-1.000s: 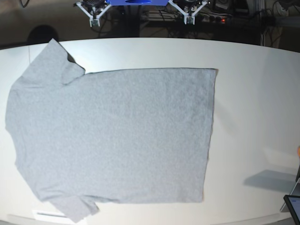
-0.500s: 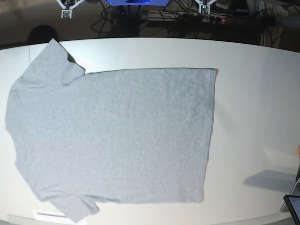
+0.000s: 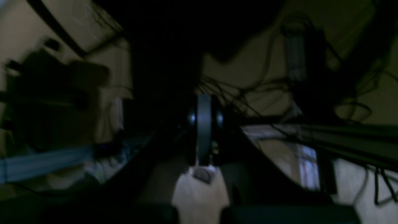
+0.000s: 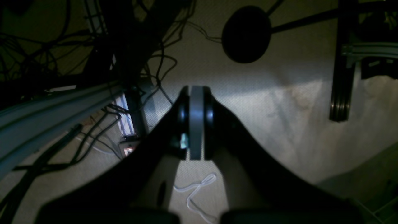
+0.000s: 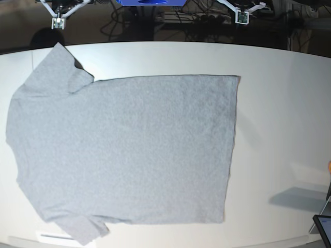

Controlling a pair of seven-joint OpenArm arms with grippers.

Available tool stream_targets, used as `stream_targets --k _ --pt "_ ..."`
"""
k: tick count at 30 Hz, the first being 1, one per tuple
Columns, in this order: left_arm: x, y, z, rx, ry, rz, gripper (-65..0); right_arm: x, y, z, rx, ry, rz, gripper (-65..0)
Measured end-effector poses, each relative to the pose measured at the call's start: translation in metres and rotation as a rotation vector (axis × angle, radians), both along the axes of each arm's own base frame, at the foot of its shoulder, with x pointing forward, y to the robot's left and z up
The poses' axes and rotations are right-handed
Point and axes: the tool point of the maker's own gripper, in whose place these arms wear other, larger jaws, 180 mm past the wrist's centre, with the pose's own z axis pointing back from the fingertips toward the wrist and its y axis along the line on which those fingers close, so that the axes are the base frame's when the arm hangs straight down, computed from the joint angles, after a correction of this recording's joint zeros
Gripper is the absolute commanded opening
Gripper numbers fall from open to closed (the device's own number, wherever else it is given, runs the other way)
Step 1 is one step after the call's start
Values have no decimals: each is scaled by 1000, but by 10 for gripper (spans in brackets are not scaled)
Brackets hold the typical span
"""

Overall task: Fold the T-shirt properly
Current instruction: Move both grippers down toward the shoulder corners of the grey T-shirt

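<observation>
Both arms swung further apart since a moment ago; left pincer (image 5: 241, 17) and right pincer (image 5: 57, 22) pressed together, empty. T-shirt (image 5: 124, 150) unmoved, flat on worktop (image 5: 279, 103); folding not begun.

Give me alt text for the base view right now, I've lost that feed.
A light grey T-shirt lies spread flat and unfolded on a white table, plain side up, sleeves toward the picture's left and hem toward its right. Both grippers sit along the top edge beyond the table, touching nothing: the left gripper at upper right, the right gripper at upper left.
</observation>
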Motion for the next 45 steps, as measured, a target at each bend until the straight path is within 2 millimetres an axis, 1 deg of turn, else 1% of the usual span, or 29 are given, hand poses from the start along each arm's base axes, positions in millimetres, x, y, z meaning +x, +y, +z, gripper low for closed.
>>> stream_targets --k 4,7,9,13,16,18,20,23,25,28,30,32,33,35,36,40,41,43,45 --pt "1 0 20 11 -23 -9 -650 8 -16 17 -37 -18 -48 -650" --pt "9 -5 34 6 -61 -28 -650 12 -25 26 -57 -30 -80 -650" --pt "10 -7 38 5 -68 -36 -650 15 -27 30 -65 -38 -81 -650" --pt "4 -12 49 1 -63 -45 -650 20 -27 36 -69 -57 -77 -650" --pt "13 -16 66 3 -107 -61 -650 25 -27 42 -71 -69 -70 -650" --pt "19 -20 80 2 -139 -74 -650 36 -28 53 -82 -111 -63 -650" --pt "21 -22 89 3 -153 -81 -650 49 -28 66 -91 -158 -51 -650" --pt "32 -26 105 3 -200 -93 -650 64 -29 82 -103 -214 -38 -650" --pt "38 -26 110 4 -225 -97 -650 68 -29 84 -105 -224 -35 -649" --pt "49 -21 110 17 -245 -85 -650 78 -29 83 -99 -231 -43 -649" --pt "62 -22 115 19 -288 -88 -650 88 -25 83 -76 -237 -22 -647" --pt "69 -22 117 20 -310 -89 -650 101 -22 84 -46 -251 25 -647" --pt "72 -22 118 19 -317 -87 -650 106 -24 86 -42 -258 30 -647" --pt "81 -21 118 21 -330 -82 -650 111 -35 87 -42 -245 1 -647" --pt "86 -17 118 28 -326 -73 -650 113 -40 88 -40 -234 12 -647" --pt "99 12 121 94 -318 -11 -650 114 -73 97 -23 -209 -11 -647" --pt "101 15 123 102 -324 -9 -650 112 -76 101 13 -217 -14 -647" --pt "102 21 125 116 -332 0 -650 101 -83 103 44 -185 -17 -634" --pt "103 25 127 127 -337 8 -650 90 -94 103 43 -129 -24 -588"
